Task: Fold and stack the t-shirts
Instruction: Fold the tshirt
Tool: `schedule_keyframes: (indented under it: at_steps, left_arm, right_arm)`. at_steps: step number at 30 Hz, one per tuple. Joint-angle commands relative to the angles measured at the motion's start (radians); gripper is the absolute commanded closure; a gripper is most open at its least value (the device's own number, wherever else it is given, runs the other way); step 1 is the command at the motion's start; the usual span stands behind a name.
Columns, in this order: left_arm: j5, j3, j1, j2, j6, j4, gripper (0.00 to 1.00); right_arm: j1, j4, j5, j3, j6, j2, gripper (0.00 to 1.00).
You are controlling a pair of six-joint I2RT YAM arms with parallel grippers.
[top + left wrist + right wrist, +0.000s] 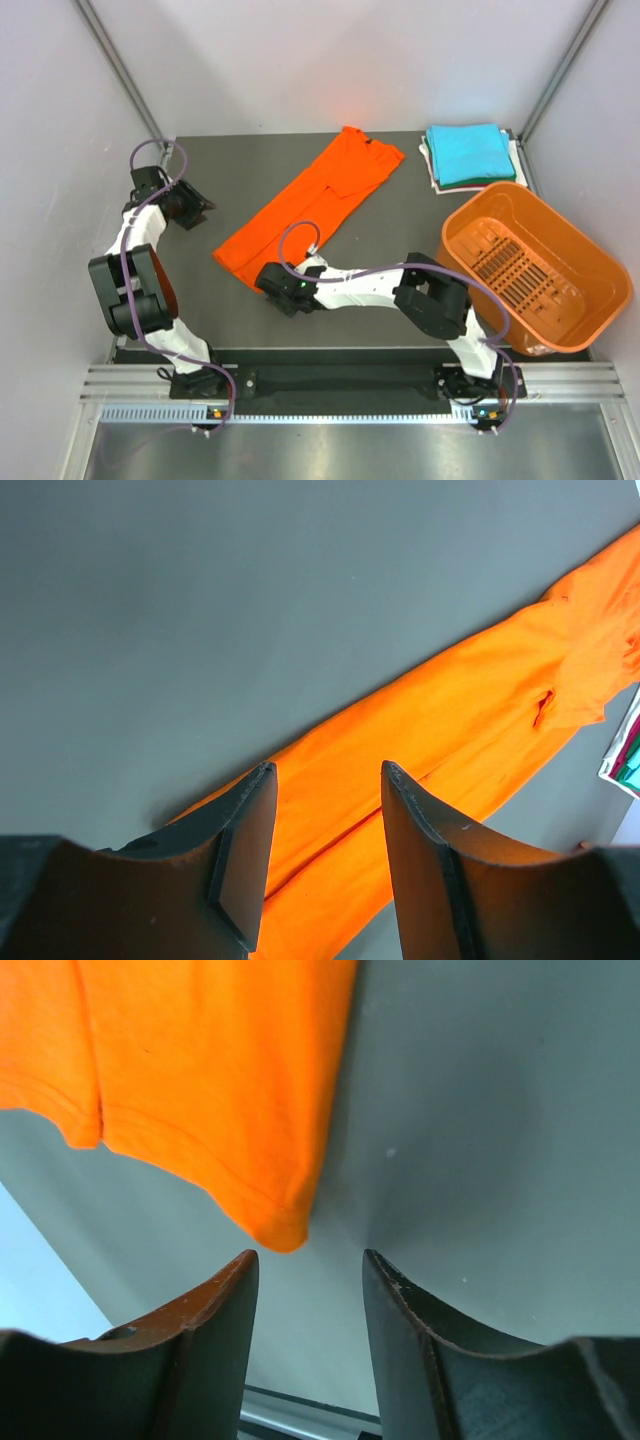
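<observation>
The bright orange t-shirt (pixel 310 200) lies folded lengthwise in a long strip, running diagonally across the dark table. My left gripper (pixel 195 207) hovers to the left of the strip. In the left wrist view its jaws (pixel 328 770) stand open with nothing in them, and the orange t-shirt (pixel 450 720) lies beyond. My right gripper (pixel 268 282) is at the strip's near end. Its jaws (pixel 310 1256) are open and hold nothing, and a hem corner of the orange t-shirt (pixel 285 1230) lies just ahead of the fingertips. A turquoise folded t-shirt (pixel 465 152) tops a stack at the back right.
A rigid orange slotted basket (pixel 520 262) stands tilted at the right side of the table, close to the right arm. White and dark cloth edges (pixel 432 172) show under the turquoise shirt. Grey walls close in the table on the left, back and right.
</observation>
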State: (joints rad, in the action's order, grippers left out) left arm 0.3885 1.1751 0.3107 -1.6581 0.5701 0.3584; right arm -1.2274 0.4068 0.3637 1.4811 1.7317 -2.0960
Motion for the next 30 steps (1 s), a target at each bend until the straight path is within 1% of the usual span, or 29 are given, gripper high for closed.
schedule_keyframes:
  at_steps: [1, 3, 6, 9, 13, 17, 23, 27, 29, 30]
  left_arm:
    - [0.007, 0.028, 0.008, -0.003, -0.018, -0.032, 0.49]
    - [0.007, 0.029, 0.010, -0.006, -0.016, -0.033, 0.50]
    - [0.013, 0.029, 0.010, -0.012, -0.012, -0.035, 0.50]
    - [0.012, 0.031, 0.010, -0.015, -0.013, -0.035, 0.50]
    - [0.007, 0.035, 0.010, -0.017, -0.018, -0.033, 0.50]
    - [0.010, 0.029, 0.010, -0.026, -0.010, -0.039, 0.50]
    - [0.010, 0.021, 0.010, -0.022, -0.010, -0.041, 0.50]
    - [0.004, 0.023, 0.010, -0.025, -0.016, -0.038, 0.50]
    - [0.006, 0.023, 0.011, -0.029, -0.015, -0.038, 0.50]
    - [0.006, 0.023, 0.011, -0.029, -0.015, -0.038, 0.50]
  right_arm:
    - [-0.017, -0.006, 0.024, 0.024, 0.052, -0.010, 0.55]
    - [-0.018, 0.016, 0.032, 0.031, 0.058, -0.006, 0.57]
    - [-0.021, 0.061, 0.055, 0.050, 0.069, -0.007, 0.57]
    - [-0.021, 0.032, 0.072, 0.039, 0.063, -0.002, 0.57]
    - [-0.014, 0.027, 0.060, 0.044, 0.058, -0.010, 0.57]
    - [-0.011, 0.059, 0.043, 0.096, 0.054, -0.051, 0.57]
    - [-0.006, 0.082, 0.020, 0.130, 0.060, -0.104, 0.57]
    - [-0.004, 0.107, 0.026, 0.134, 0.058, -0.107, 0.64]
    - [-0.004, 0.107, 0.034, 0.134, 0.049, -0.105, 0.66]
    - [-0.006, 0.110, 0.037, 0.136, 0.045, -0.105, 0.71]
